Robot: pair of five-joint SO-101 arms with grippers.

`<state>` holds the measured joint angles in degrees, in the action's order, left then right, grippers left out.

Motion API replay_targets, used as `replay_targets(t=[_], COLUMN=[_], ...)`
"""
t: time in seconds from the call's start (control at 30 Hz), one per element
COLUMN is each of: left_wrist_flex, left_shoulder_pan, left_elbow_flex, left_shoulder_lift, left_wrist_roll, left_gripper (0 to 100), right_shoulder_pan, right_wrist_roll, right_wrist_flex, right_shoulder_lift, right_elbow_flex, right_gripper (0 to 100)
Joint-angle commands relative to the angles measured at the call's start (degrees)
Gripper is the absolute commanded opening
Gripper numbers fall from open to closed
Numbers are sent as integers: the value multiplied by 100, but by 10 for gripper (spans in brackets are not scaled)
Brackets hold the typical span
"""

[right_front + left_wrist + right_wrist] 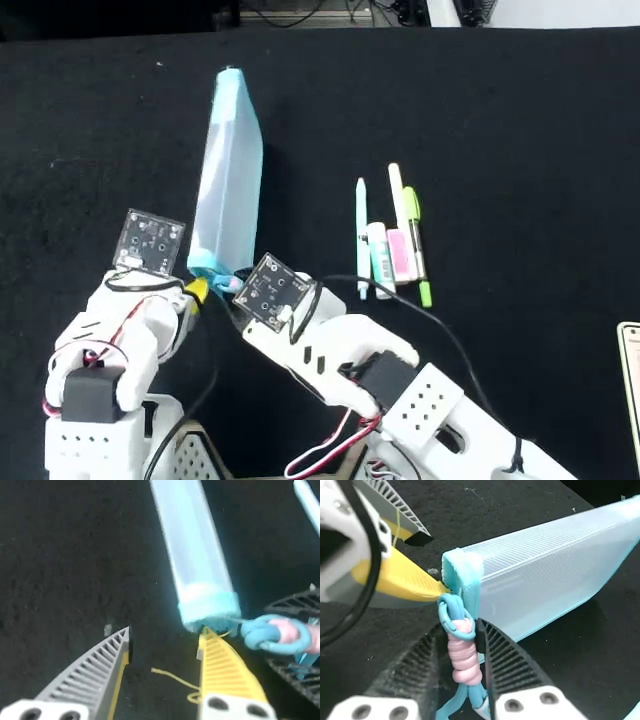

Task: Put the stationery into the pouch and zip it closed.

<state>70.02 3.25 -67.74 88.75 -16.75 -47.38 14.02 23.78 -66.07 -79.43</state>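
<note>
The right claw pinches the zip cord; the open left claw should clamp the pouch end just ahead.

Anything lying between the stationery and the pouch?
Nothing visible: bare table lies between stationery and pouch. The left gripper, and the right gripper holding the zip pull, sit at the pouch's near end, off that path.

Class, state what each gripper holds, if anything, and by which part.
The right gripper is shut on the zip pull cord of the pouch, at its pink-wrapped section. The left gripper is open, holding nothing.
</note>
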Motion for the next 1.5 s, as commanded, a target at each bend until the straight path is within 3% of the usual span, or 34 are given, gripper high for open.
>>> replay_targets(t=[0.0, 0.27, 0.53, 0.93, 1.23, 1.47], left_wrist_flex=[18, -369, -44, -791, -826, -888], left_shoulder_pan=[101, 57, -321, -321, -391, -400], left_elbow_flex=[215, 1033, 989, 312, 92, 110], left_shoulder_lift=[62, 70, 62, 62, 70, 70], left_wrist_roll=[-484, -536, -967, -967, -527, 993], left_gripper=[230, 230, 230, 227, 55, 30], right_shoulder_pan=[97, 97, 97, 97, 132, 132], right_wrist_roll=[-44, -44, -44, -44, -9, 334], right_wrist_flex=[-141, -141, -141, -132, -141, -88], right_shoulder_lift=[-84, -84, -84, -84, -75, -75], right_elbow_flex=[57, 57, 57, 57, 57, 198], right_gripper=[11, 11, 11, 11, 11, 11])
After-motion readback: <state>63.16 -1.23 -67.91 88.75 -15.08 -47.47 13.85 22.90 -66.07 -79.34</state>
